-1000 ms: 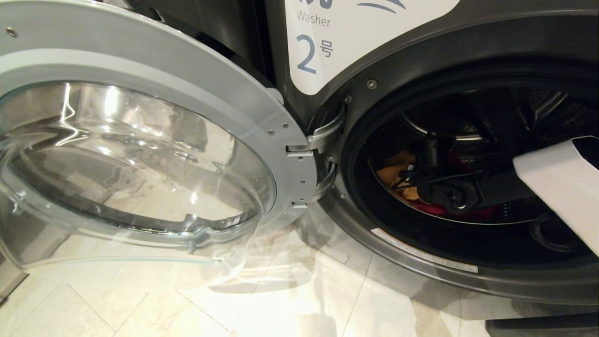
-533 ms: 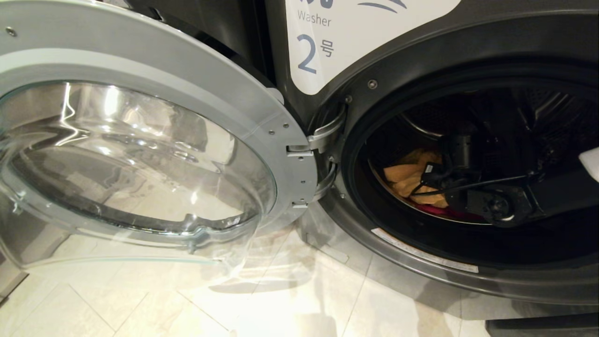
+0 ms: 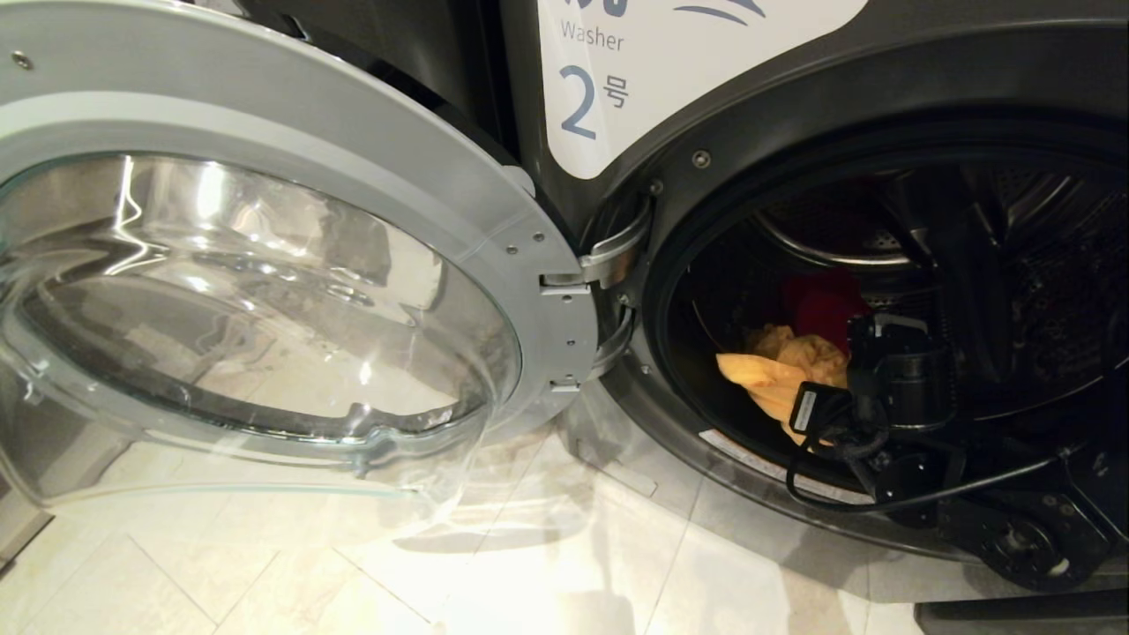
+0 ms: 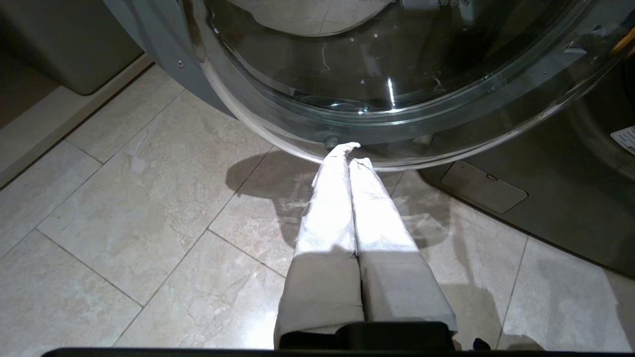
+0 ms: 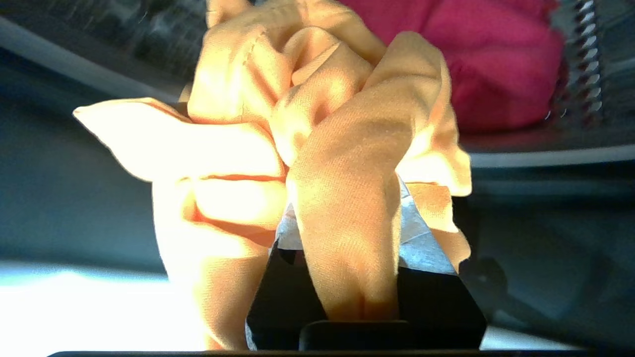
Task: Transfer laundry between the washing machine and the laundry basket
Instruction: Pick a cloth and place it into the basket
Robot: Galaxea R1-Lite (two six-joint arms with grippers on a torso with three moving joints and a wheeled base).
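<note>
The washing machine (image 3: pixel 706 97), labelled 2, stands with its round door (image 3: pixel 291 150) swung open to the left. My right gripper (image 5: pixel 347 218) is shut on the mustard-orange garment (image 3: pixel 776 379), which bunches over the fingertips and hides them. Its black wrist (image 3: pixel 895 379) hangs at the lower rim of the drum mouth. A red-pink garment (image 3: pixel 825 304) lies deeper in the drum, behind the orange one; the right wrist view shows it too (image 5: pixel 496 64). My left gripper (image 4: pixel 349 156) is shut on nothing, low over the floor by the door's lower edge. The laundry basket is out of view.
The door's domed glass (image 3: pixel 220 309) juts out over the pale floor tiles (image 3: pixel 529 564) to the left of the drum. A grey service flap (image 4: pixel 483 186) sits at the washer's base. A dark baffle (image 3: pixel 970 282) runs across the drum.
My right arm has drawn back from deep in the drum to its lower front rim, bringing the orange garment with it. The red garment now shows behind. The left arm is still.
</note>
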